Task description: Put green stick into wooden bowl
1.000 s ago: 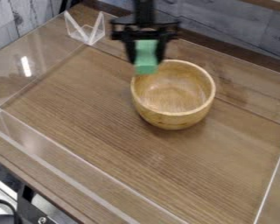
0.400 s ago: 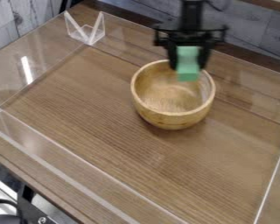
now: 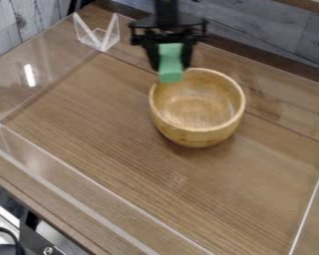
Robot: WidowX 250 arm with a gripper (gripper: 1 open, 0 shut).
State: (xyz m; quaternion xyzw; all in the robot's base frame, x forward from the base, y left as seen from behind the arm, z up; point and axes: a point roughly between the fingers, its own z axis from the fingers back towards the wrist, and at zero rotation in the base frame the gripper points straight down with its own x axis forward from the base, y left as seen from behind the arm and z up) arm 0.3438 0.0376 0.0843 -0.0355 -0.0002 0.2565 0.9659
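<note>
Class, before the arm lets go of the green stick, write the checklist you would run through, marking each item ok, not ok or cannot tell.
1. Gripper shut on the green stick: ok.
2. Stick hanging upright: ok.
3. Stick over the wooden bowl hollow: not ok, it hangs at the far left rim.
4. Bowl upright and empty: ok.
5. Gap between stick and rim: cannot tell.
</note>
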